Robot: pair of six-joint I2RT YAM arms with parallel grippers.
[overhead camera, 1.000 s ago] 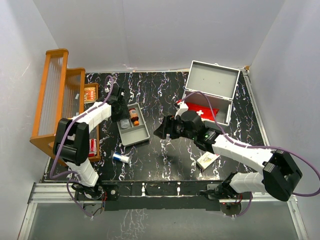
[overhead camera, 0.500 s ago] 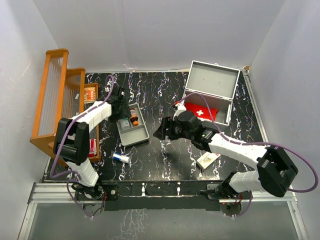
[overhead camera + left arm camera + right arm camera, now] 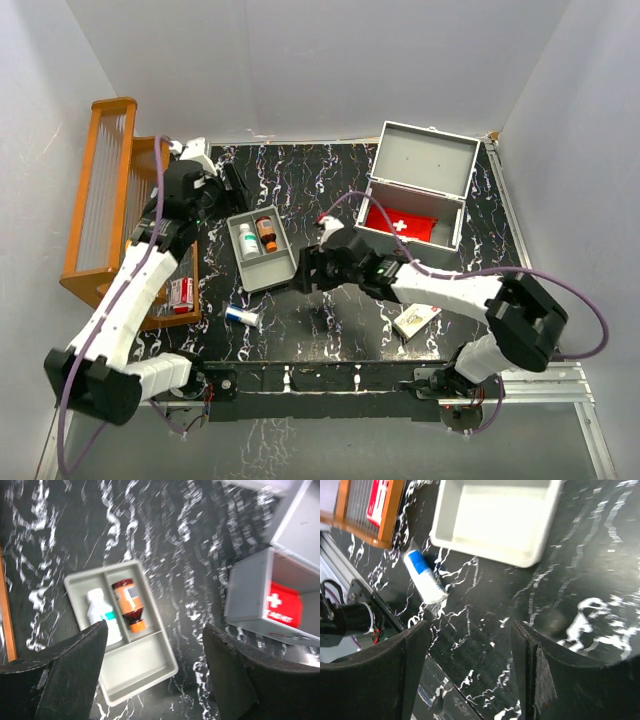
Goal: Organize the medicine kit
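The medicine kit [image 3: 420, 190] stands open at the back right, its lid upright and a red pouch [image 3: 400, 222] inside. In the left wrist view the medicine kit [image 3: 250, 595] sits at the right with the red pouch [image 3: 285, 602] showing. My left gripper [image 3: 233, 185] hangs open above and left of the grey tray [image 3: 275, 270], holding nothing. Seen from the left wrist, the left gripper [image 3: 155, 627] frames the tray [image 3: 145, 665], which holds a white bottle [image 3: 100, 615] and a brown bottle [image 3: 129, 602]. My right gripper [image 3: 305, 272], also open and empty, hovers beside the tray's near right corner.
A blue-and-white tube [image 3: 241, 316] lies in front of the tray, and shows as the tube [image 3: 424, 576] from the right wrist. A small flat box [image 3: 415, 319] lies near the front right. A wooden rack [image 3: 115, 200] with a red box [image 3: 181, 292] lines the left edge.
My left gripper opened, left the white bottle in the tray and drew back up and to the left. My right arm slid left toward the tray.
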